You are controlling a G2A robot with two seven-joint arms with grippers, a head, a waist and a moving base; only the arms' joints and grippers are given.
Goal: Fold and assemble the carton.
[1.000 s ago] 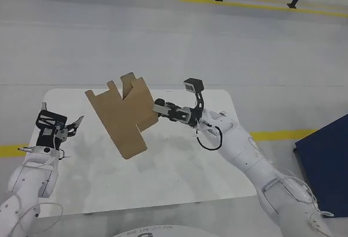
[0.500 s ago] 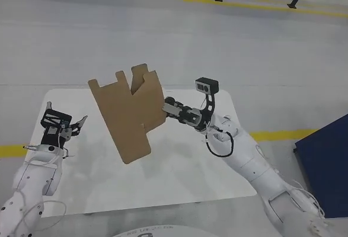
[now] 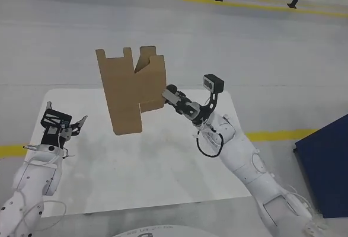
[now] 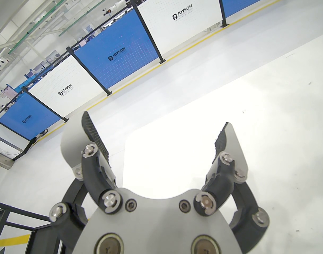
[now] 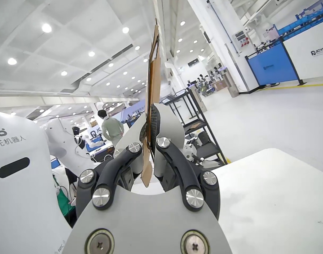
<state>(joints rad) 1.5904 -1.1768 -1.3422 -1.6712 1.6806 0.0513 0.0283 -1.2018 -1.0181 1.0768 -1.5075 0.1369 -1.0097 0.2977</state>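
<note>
R gripper [image 3: 166, 93] clamps carton [image 3: 126, 89] edge | L gripper [image 4: 156, 124] agape over table [image 3: 162, 166] edge

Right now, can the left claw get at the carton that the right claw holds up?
Probably yes: the left claw is open and nothing stands between it and the carton, which the right claw holds raised.

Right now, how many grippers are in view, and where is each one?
2. The right gripper is shut on the edge of the carton, held up above the table. The left gripper is open, over the table's left side, apart from the carton.
</note>
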